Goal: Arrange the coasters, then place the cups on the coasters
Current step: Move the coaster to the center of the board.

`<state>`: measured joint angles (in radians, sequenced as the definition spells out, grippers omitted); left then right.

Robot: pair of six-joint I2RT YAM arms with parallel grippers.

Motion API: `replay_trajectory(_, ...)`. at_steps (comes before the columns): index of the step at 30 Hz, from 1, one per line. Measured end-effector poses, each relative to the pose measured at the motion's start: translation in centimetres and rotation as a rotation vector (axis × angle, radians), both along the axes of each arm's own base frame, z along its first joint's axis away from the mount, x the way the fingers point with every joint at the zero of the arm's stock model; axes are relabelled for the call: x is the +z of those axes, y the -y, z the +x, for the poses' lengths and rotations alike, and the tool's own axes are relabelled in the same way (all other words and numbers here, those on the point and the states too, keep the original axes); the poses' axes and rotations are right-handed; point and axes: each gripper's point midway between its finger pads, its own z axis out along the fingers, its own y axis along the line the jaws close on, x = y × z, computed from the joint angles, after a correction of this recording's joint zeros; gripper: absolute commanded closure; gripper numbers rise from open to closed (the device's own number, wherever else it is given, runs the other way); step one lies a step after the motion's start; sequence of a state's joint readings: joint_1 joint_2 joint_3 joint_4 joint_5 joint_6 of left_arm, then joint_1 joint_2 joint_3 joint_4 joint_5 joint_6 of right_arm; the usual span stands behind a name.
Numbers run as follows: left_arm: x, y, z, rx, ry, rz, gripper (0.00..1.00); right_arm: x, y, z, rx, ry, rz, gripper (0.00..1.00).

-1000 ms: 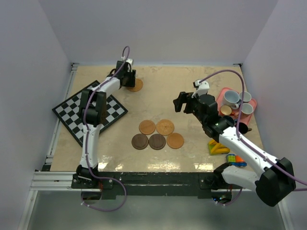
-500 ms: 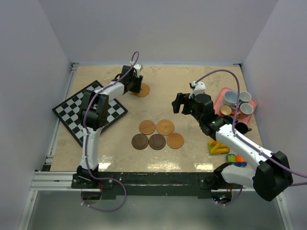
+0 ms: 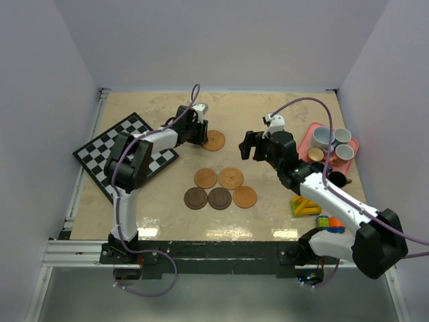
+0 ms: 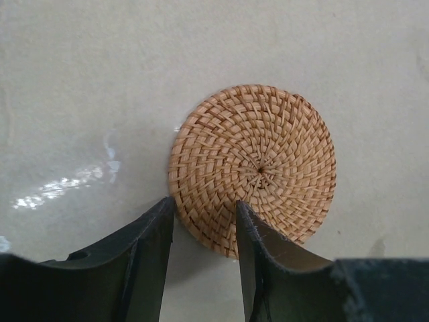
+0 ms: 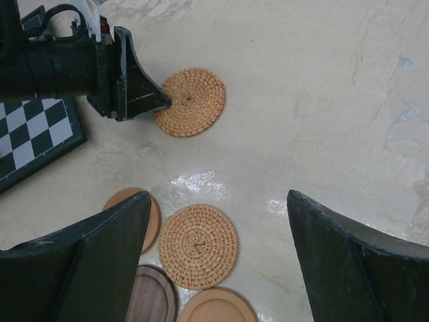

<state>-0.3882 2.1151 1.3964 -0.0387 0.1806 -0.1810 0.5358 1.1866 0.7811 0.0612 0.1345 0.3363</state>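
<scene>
A woven orange-tan coaster lies flat on the table, behind the others. My left gripper is at its edge with the jaws a little apart. One finger overlaps the rim and nothing is clamped. Five coasters sit grouped mid-table: tan, woven, two dark brown and tan. My right gripper hovers wide open above them. White cups and a tan cup stand on the pink tray.
A chessboard lies at the left, close to the left arm. A dark cup sits just in front of the tray. A yellow-green toy and small coloured cylinders lie at the near right.
The left gripper has slid the woven coaster from the far left-centre rightward and nearer, toward the group, while its jaws narrowed. The right gripper has barely moved, still wide open.
</scene>
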Motion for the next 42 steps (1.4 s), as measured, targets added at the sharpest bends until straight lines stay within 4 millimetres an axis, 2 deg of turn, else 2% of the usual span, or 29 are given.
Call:
replay_trajectory(8,0.3,3.0,-4.1,-0.053,-0.050,-0.018,0.46,-0.8,-0.1,0.1,0.001,-0.019,-0.011,0.13)
replay_trajectory(11,0.5,3.0,-5.3,-0.049,-0.089,-0.011,0.41,-1.5,-0.3,0.3,0.004,-0.036,-0.020,0.13)
replay_trajectory(14,1.4,2.2,-6.2,-0.031,-0.110,0.009,0.33,-1.7,-0.6,0.8,0.004,-0.047,-0.027,0.12)
replay_trajectory(17,4.5,1.3,-6.3,-0.009,-0.065,0.011,0.17,-1.4,-1.1,1.8,0.008,-0.047,-0.038,0.14)
replay_trajectory(20,9.2,0.1,-6.0,0.021,0.029,-0.025,0.11,-1.2,-2.1,3.2,0.028,-0.051,-0.062,0.15)
replay_trajectory(23,14.4,-2.9,-5.8,0.083,0.140,-0.073,0.07,-1.8,-3.1,5.0,0.043,-0.067,-0.096,0.17)
replay_trajectory(24,16.0,-4.2,-5.7,0.114,0.179,-0.082,0.07,-2.3,-3.5,5.7,0.049,-0.081,-0.114,0.21)
replay_trajectory(26,18.3,-7.1,-5.6,0.189,0.254,-0.081,0.06,-3.4,-4.1,6.7,0.060,-0.104,-0.145,0.37)
replay_trajectory(28,19.6,-9.4,-6.0,0.257,0.308,-0.057,0.06,-4.4,-4.8,7.6,0.077,-0.126,-0.177,0.48)
replay_trajectory(30,20.4,-10.5,-6.4,0.290,0.341,-0.028,0.06,-5.4,-5.8,8.6,0.094,-0.144,-0.206,0.55)
replay_trajectory(37,20.6,-11.7,-6.4,0.326,0.370,0.031,0.06,-8.4,-10.6,11.2,0.152,-0.165,-0.254,0.67)
replay_trajectory(40,20.6,-11.8,-6.3,0.330,0.371,0.034,0.06,-10.8,-12.2,11.7,0.177,-0.191,-0.270,0.76)
replay_trajectory(42,20.6,-11.7,-6.3,0.329,0.370,0.034,0.06,-12.6,-12.5,11.9,0.183,-0.213,-0.285,0.81)
